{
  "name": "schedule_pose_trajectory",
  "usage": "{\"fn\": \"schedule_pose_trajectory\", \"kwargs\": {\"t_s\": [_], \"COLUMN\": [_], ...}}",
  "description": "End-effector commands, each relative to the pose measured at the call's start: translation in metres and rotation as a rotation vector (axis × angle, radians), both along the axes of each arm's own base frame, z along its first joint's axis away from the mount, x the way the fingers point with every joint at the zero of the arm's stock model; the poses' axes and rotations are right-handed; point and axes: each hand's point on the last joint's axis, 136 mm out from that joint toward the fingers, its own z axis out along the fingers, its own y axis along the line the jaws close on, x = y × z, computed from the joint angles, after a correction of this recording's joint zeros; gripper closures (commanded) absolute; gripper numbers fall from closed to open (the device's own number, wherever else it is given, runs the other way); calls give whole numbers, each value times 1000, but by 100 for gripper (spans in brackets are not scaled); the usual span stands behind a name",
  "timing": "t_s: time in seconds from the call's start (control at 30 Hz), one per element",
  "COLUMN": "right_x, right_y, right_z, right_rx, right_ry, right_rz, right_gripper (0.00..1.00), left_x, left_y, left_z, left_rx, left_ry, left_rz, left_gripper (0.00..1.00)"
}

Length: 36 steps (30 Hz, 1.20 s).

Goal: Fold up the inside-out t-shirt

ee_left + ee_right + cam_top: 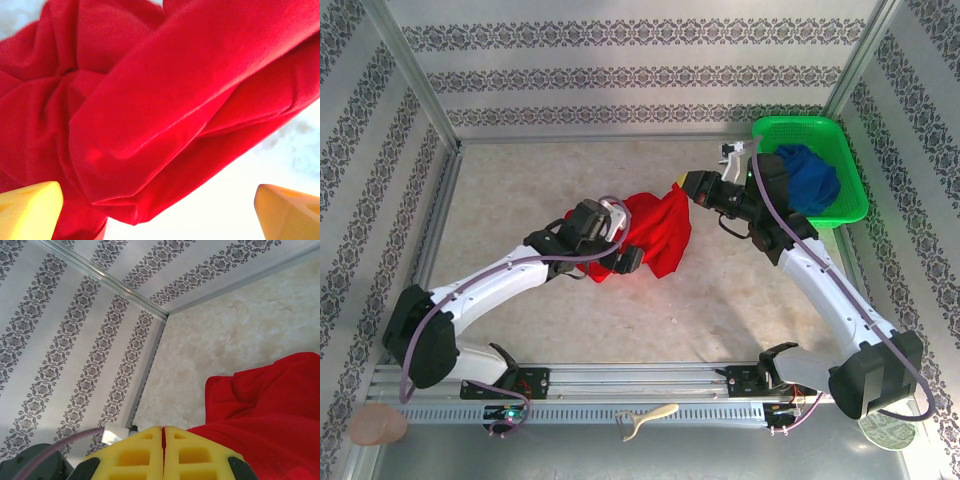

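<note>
The inside-out t-shirt (655,232) is a bright red crumpled heap on the middle of the table, plain red on every fold that shows. My right gripper (682,186) is at its upper right corner and holds that corner raised. In the right wrist view its yellow fingers (190,455) are pressed together on a thin strip of red cloth, the shirt (270,410) hanging off to the right. My left gripper (625,236) is over the heap's left side. Its yellow fingertips (30,210) stand wide apart, open, with a red fold (165,110) just beyond them.
A green basket (850,212) stands at the far right with a dark blue garment (812,178) inside. Patterned walls close in the table on three sides. Off the near rail lie a pinkish lump (377,425), a beige tool (645,417) and a round disc (890,432).
</note>
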Motion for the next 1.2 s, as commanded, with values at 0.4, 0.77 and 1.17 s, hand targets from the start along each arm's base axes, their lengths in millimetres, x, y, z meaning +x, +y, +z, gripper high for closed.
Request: {"fn": "schedule_pose_trajectory", "kwargs": {"t_s": [0.4, 0.77, 1.17], "right_x": [-12, -13, 9], "right_y": [-10, -24, -66], "right_z": [13, 7, -90], "right_rx": [38, 47, -154], "right_ry": [-26, -10, 251], "right_rz": [5, -25, -210], "right_gripper": [100, 100, 42], "left_x": [50, 56, 48], "left_y": [-12, -3, -24], "left_z": [-24, -15, 66], "left_rx": [172, 143, -273], "left_ry": [-98, -94, 25], "left_rz": [-25, -14, -84], "left_gripper": [24, 49, 100]}}
